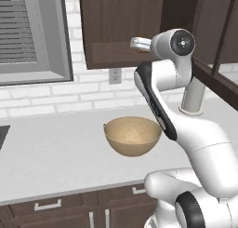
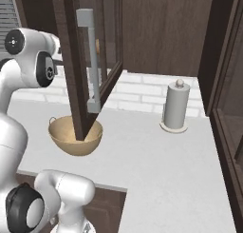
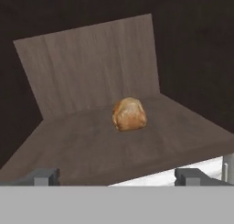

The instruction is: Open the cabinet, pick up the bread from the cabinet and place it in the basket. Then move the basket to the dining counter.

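Note:
The bread [image 3: 129, 114], a small golden-brown roll, lies on the dark wooden shelf of the cabinet [image 3: 91, 67], straight ahead of my gripper [image 3: 116, 177]. The jaws stand open and empty, a short way short of the roll, with one fingertip [image 3: 43, 176] at each side of the view's bottom. From the left base, the gripper [image 1: 135, 43] is raised at the cabinet [image 1: 116, 27]. The cabinet door [image 2: 71, 61] with its silver bar handle [image 2: 90, 61] hangs open. The tan basket [image 1: 132, 136] stands on the grey worktop below the hand, partly behind the door [image 2: 76, 134]. The dining counter is out of view.
A paper towel roll [image 2: 176, 106] stands upright at the back of the worktop [image 2: 156, 160], right of the basket. Another glass door [image 2: 228, 108] juts out at the far right. A window [image 1: 28, 36] is at the left, a sink edge [image 1: 2, 134] below it.

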